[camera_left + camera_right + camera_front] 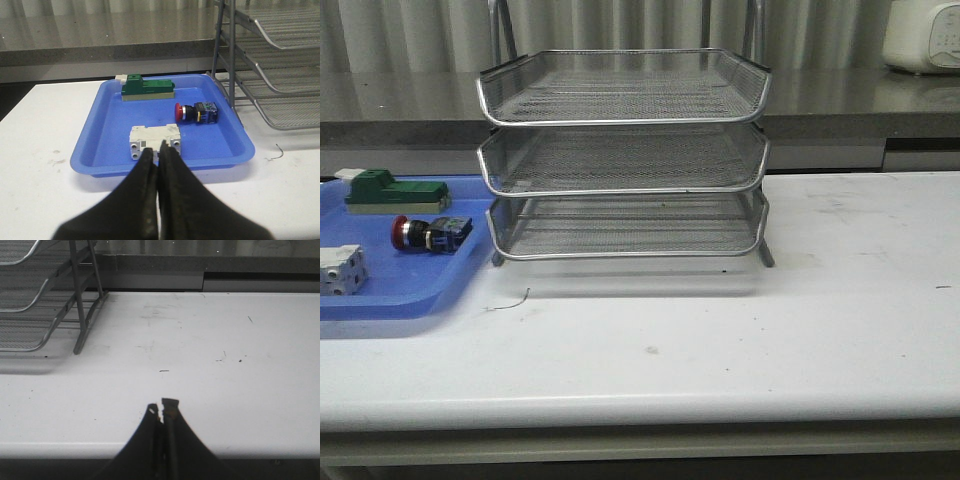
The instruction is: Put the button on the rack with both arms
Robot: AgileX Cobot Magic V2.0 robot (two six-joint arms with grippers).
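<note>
Red-headed button (430, 233) in blue tray (390, 300) (front view crops it), rack (625, 160) beside, left gripper (159, 156) and right gripper (162, 412) both closed, empty.

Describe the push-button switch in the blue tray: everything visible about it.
The button has a red mushroom head and a black-and-blue body with a yellow spot, plastic by its look. It lies on its side on the floor of the blue tray, head pointing away from the rack, between the green block and white-grey block, touching neither. No gripper holds it.
</note>
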